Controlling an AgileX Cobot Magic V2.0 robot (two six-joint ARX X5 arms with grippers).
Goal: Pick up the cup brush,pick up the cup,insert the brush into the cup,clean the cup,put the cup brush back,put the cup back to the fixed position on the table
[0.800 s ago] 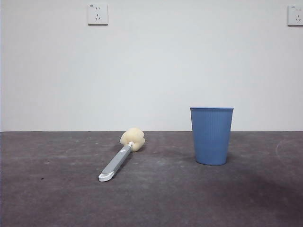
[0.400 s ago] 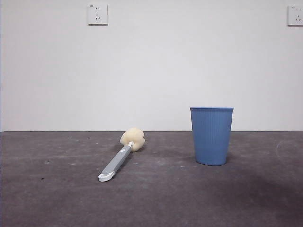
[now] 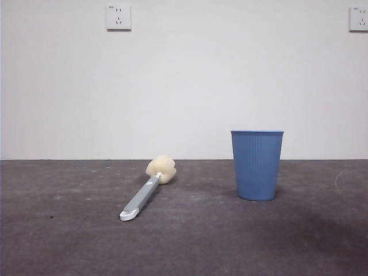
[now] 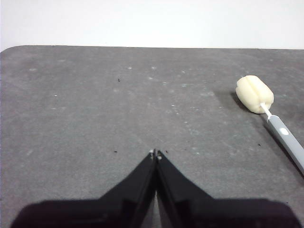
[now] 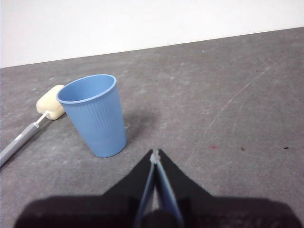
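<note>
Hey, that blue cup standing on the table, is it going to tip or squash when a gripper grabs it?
The cup looks like thin ribbed plastic and empty, so probably light and somewhat squashy under a hard squeeze. It tapers to a narrow base, so a sideways nudge near the rim may tip it. The fine ribs should help the grip a little.

Cup brush [image 3: 147,188] flat on the table [image 3: 69,241], left of the upright cup [image 3: 257,165], well apart.
</note>
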